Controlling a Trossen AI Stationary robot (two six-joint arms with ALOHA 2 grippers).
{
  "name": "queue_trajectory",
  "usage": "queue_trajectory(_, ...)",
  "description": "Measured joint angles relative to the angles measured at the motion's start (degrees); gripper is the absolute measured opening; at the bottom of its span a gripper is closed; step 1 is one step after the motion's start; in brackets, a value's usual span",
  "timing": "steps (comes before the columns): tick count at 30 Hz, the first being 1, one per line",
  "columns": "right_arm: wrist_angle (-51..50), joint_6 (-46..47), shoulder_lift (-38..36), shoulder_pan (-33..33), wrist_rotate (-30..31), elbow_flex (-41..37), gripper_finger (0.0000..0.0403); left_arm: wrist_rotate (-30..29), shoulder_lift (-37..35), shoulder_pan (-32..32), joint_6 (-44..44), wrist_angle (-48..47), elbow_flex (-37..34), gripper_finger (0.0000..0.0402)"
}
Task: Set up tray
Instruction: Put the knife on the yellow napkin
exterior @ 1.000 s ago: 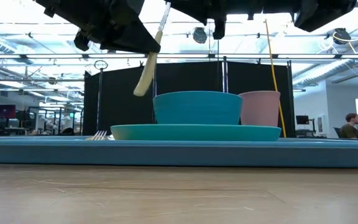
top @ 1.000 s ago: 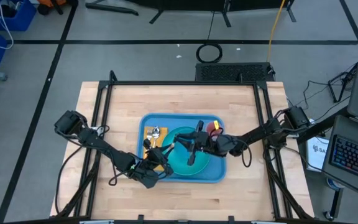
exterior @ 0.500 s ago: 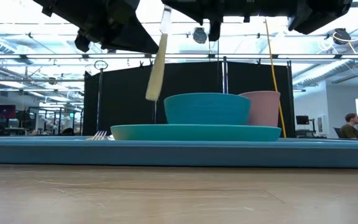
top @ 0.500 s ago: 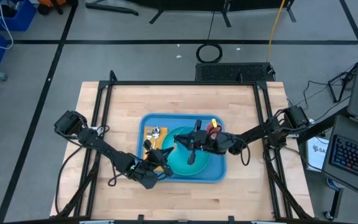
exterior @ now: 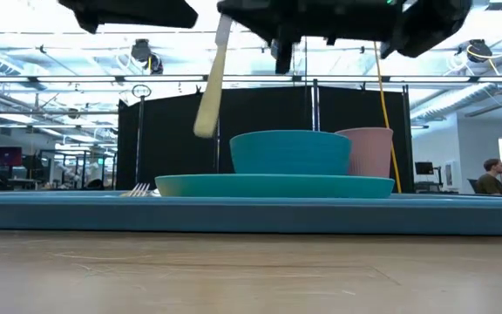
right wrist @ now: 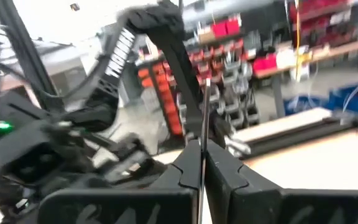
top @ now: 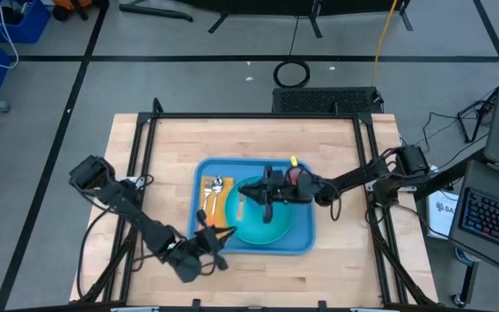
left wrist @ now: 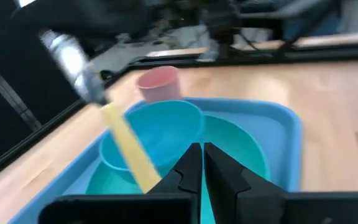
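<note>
Right gripper (top: 248, 195) jaws pinch a knife (exterior: 211, 83) above the tray (top: 301, 243), mid-desk. Left gripper (top: 219, 253) jaws pressed together, empty, over the tray's near-left corner. On tray: one plate (top: 271, 232), one bowl (exterior: 290, 153), one pink cup (exterior: 366, 151), one napkin (top: 212, 201).

Wooden desk (top: 336, 147) on grey floor (top: 189, 87) crossed by black tape lines; black curtain partition (exterior: 172, 131) behind, bright ceiling lights (exterior: 495, 17), a seated person (exterior: 493, 177) at far right.
</note>
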Motion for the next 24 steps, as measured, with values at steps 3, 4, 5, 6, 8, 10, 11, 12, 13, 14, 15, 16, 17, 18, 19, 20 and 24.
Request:
queue_trajectory(3, -5.82, 3.63, 0.0, -2.27, -3.92, 2.19, 0.0, 0.81, 0.0, -2.06, 2.09, -1.11, 0.0, 0.0007)
queue_trajectory(4, -7.92, 4.27, 0.0, -2.82, -4.71, 3.37, 0.0, 1.58, 0.0, -2.54, 3.17, -2.2, 0.0, 0.0004)
queue_trajectory(5, -10.03, 4.4, 0.0, -3.23, -5.48, 4.6, 0.0, 2.08, 0.01, -3.04, 3.8, -3.19, 0.0, 0.0003)
queue_trajectory(6, -11.95, 4.24, 0.0, -3.48, -5.72, 5.85, 0.0, 1.92, 0.04, -3.55, 4.09, -3.59, 0.0, 0.0004)
queue_trajectory(8, -15.26, 3.77, 0.04, -3.76, -5.74, 8.21, 0.0, -0.25, 0.04, -4.4, 3.65, -3.46, 0.0, 0.0009)
queue_trajectory(10, -16.96, 3.87, 0.59, -4.06, -5.84, 10.74, 0.0, -2.55, 0.02, -4.92, 3.47, -4.17, 0.0, 0.0016)
queue_trajectory(11, -17.64, 4.21, 0.86, -4.26, -5.94, 11.83, 0.0, -3.7, 0.02, -5.13, 3.39, -5.1, 0.0, 0.0018)
queue_trajectory(12, -18.86, 4.62, 1.3, -4.44, -5.98, 13.11, 0.0, -5.16, 0.02, -5.53, 3.04, -5.83, -0.01, 0.0019)
queue_trajectory(13, -19.83, 5.13, 1.98, -4.68, -6.1, 14.34, 0.0, -7.05, 0.02, -5.92, 2.38, -6.35, 0.0, 0.0019)
queue_trajectory(14, -20.92, 5.61, 2.78, -4.95, -6.52, 15.45, 0.0, -9.21, 0.02, -6.35, 1.63, -6.87, -0.01, 0.0018)
queue_trajectory(15, -22.31, 6.25, 3.69, -5.31, -7.41, 16.38, 0.0, -11.48, 0.02, -6.85, 0.97, -7.33, 0.0, 0.0015)
queue_trajectory(16, -23.04, 7.08, 4.91, -5.55, -8.43, 17.1, 0.0, -13.54, 0.02, -7.41, 0.38, -7.91, 0.0, 0.0012)
queue_trajectory(17, -22.95, 7.79, 6.26, -5.91, -9.06, 17.73, 0.0, -15.29, 0.02, -7.85, -0.58, -8.73, 0.0, 0.0007)
queue_trajectory(18, -22.71, 8.35, 7.53, -6.19, -9.68, 18.21, 0.0, -16.64, 0.02, -8.27, -1.6, -9.6, -0.01, 0.0005)
queue_trajectory(19, -22.39, 8.9, 8.43, -6.48, -10.34, 18.44, 0.0, -17.4, -0.18, -8.63, -2.79, -10.76, -0.01, 0.0003)
queue_trajectory(20, -22.0, 9.49, 9.34, -6.65, -10.54, 18.74, 0.0, -17.5, -0.69, -9.02, -4.22, -12.55, -0.02, 0.0004)
queue_trajectory(24, -18.57, 9.57, 11.37, -7.28, -10.72, 19.14, 0.0, -13.43, -4.52, -9.92, -13.75, -23.81, -0.1, 0.0017)
